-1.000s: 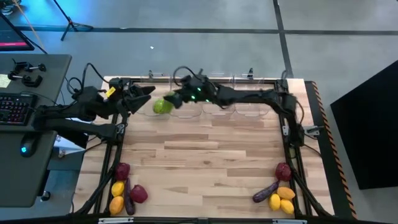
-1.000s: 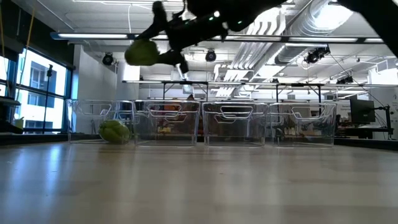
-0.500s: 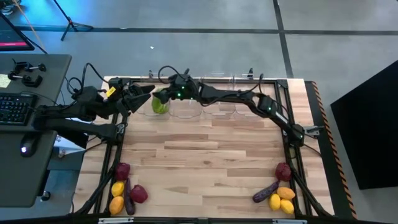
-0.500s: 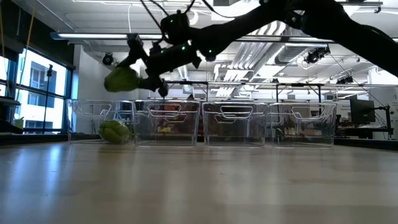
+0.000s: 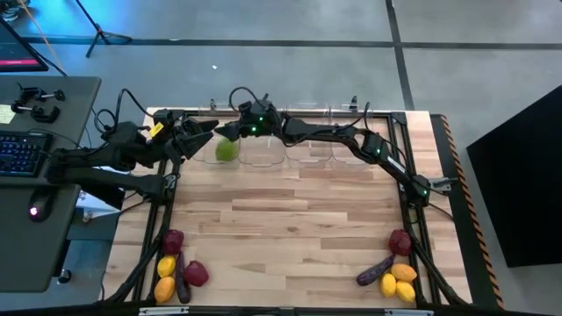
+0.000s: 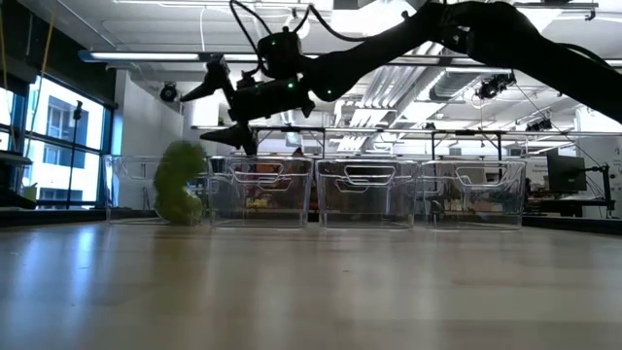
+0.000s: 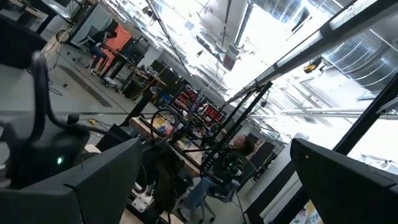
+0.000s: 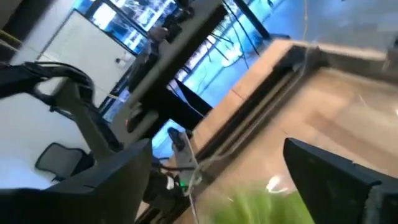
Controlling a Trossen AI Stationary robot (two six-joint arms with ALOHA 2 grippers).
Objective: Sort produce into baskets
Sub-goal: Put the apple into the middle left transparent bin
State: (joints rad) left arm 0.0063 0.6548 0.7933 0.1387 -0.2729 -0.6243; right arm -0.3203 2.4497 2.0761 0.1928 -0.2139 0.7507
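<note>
At the far left edge of the tabletop point(image 5: 290, 219), the left pincer point(image 5: 207, 129) is parked with its jaws spread wide and nothing between them; it appears to be kept aside so that the other arm has room. Just beside it, the right pincer point(image 5: 230, 132) is held above the leftmost basket point(image 6: 160, 187) with its jaws also parted and empty. A green pepper point(image 5: 227, 150) is seen below it, blurred in the low view as it falls into that basket; the high release point is judged to have been chosen so that the basket wall is cleared.

Four clear baskets are lined up along the far edge, presumably one per kind of produce. Near the front left corner, five pieces are counted: two dark red, two yellow or orange, and one eggplant point(image 5: 180, 285). Near the front right corner, five more are counted: one dark red, three yellow or orange, and a second eggplant point(image 5: 375, 271).
</note>
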